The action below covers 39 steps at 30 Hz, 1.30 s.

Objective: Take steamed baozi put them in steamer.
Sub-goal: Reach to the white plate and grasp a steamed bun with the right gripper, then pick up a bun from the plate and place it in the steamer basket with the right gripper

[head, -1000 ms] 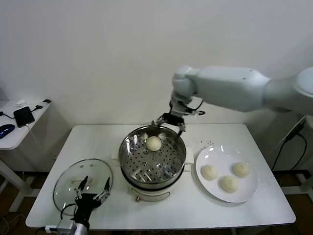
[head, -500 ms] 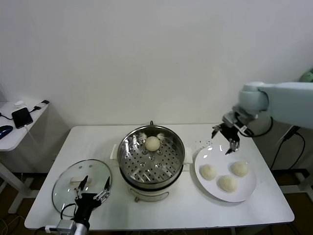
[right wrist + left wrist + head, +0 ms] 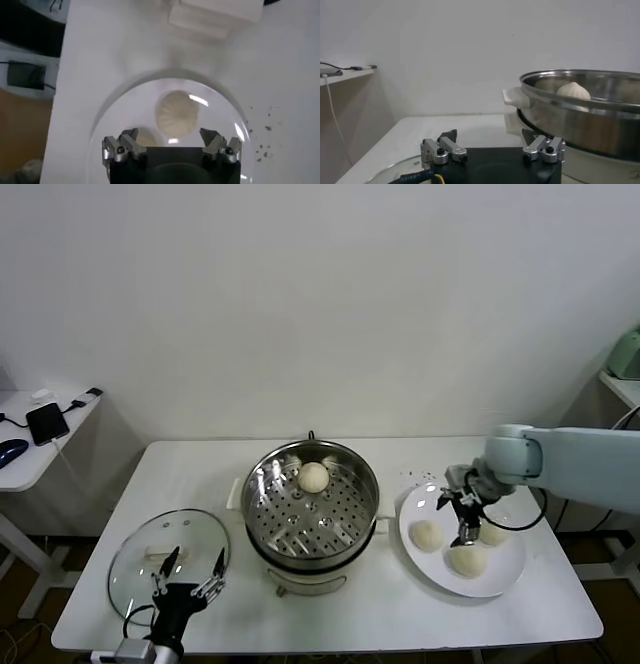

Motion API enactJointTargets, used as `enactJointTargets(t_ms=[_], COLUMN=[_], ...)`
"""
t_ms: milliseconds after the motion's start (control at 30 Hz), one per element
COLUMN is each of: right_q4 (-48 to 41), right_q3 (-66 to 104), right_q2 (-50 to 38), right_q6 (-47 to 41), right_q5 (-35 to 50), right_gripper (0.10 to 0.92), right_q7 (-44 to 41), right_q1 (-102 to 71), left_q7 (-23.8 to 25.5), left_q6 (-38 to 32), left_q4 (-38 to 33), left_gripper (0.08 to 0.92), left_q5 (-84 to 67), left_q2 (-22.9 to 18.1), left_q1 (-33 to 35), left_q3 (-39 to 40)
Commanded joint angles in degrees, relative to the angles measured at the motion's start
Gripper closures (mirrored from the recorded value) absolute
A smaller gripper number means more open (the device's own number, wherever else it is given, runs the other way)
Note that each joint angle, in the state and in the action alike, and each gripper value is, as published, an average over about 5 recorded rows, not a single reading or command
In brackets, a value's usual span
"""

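Side table [image 3: 30, 459] with phone far left; white table [image 3: 330, 609], white wall; left gripper [image 3: 186, 572] released above glass lid [image 3: 140, 539]; steamer [image 3: 312, 502] centre, one baozi [image 3: 314, 476] inside; right gripper [image 3: 462, 514] released above plate [image 3: 505, 579] with three baozi [image 3: 468, 560]

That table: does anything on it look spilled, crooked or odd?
Only a few dark specks scattered on the table just behind the plate. Everything else sits upright and whole.

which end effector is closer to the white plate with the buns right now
Right. The right end effector hangs open directly over the white plate; the left end effector sits open above the glass lid, across the steamer.
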Motion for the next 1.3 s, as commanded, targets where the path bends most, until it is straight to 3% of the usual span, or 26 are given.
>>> enactJointTargets(t_ms=[33, 567, 867, 1100, 1300], right_q4=[-5.48, -11.08, -9.64, -8.17, -6.65], right_q3=[8.56, 12.69, 11.30, 8.09, -1.09], right_q2=[1.61, 6.30, 5.79, 3.93, 2.24], right_q6=[-4.85, -5.00, -4.84, -3.24, 0.99], right_q5=[-0.65, -1.59, -1.22, -1.07, 1.77], right_gripper=[0.203, 0.206, 0.366, 0.391, 0.389], right_q7=[3.00, 2.44, 0.20, -2.93, -9.43], right_q1=[-12.02, -15.84, -13.05, -7.23, 10.00], left_q7=[-0.02, -0.05, -0.03, -0.08, -0.10], left_q6=[-0.16, -0.17, 0.06, 0.29, 0.43], left_q4=[-0.06, 0.37, 0.10, -0.03, -0.19], left_gripper=[0.177, 0.177, 0.177, 0.177, 0.177], left_q5=[0.06, -0.27, -0.30, -0.21, -0.16], left_q2=[-0.04, 0.22, 0.22, 0.14, 0.15], left_q1=[0.33, -0.01, -0.04, -0.15, -0.51], left_q3=[-0.01, -0.24, -0.32, -0.07, 0.17])
